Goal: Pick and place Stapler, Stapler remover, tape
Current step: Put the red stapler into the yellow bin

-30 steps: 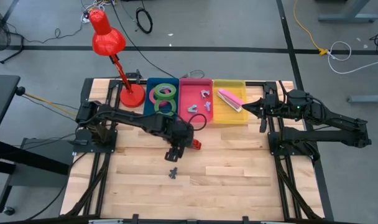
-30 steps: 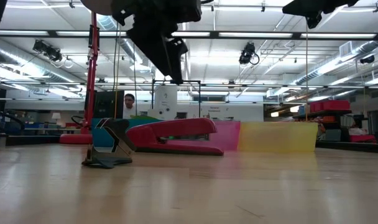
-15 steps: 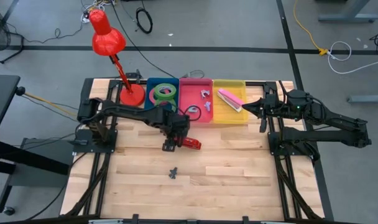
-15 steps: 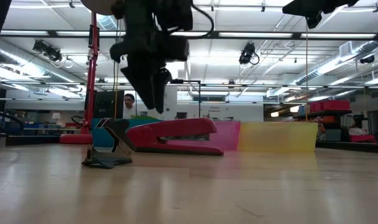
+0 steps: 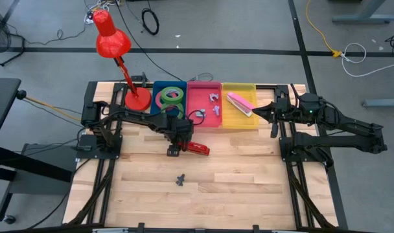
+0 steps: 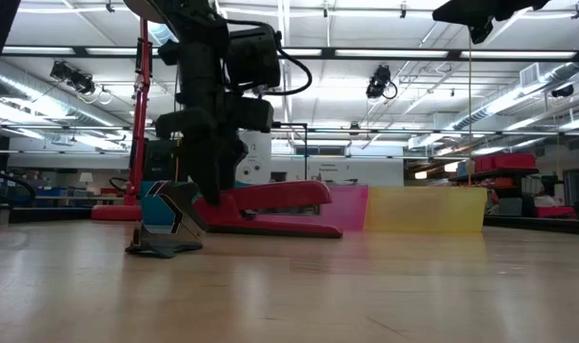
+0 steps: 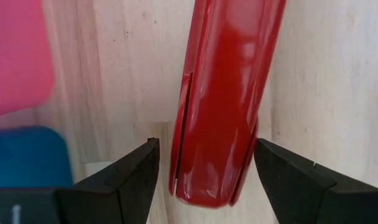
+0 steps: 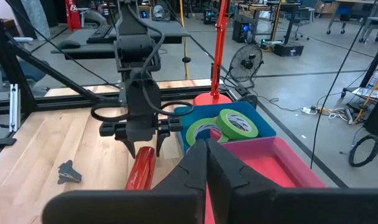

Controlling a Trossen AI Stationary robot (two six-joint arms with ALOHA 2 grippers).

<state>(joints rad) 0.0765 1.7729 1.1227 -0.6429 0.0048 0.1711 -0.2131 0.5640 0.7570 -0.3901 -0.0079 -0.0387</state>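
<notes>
left end effector: fingers spread, straddling the red stapler on the surface | right end effector: closed, empty, above the yellow bin

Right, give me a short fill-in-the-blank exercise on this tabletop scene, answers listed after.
1. The left gripper straddles the end of the red ____.
2. The tape rolls lie in the ____ bin.
3. The right gripper, at the table's right edge, has its fingers ____.
4. The staple remover lies on the bare ____.

Missing words: stapler; blue; shut; table
</notes>
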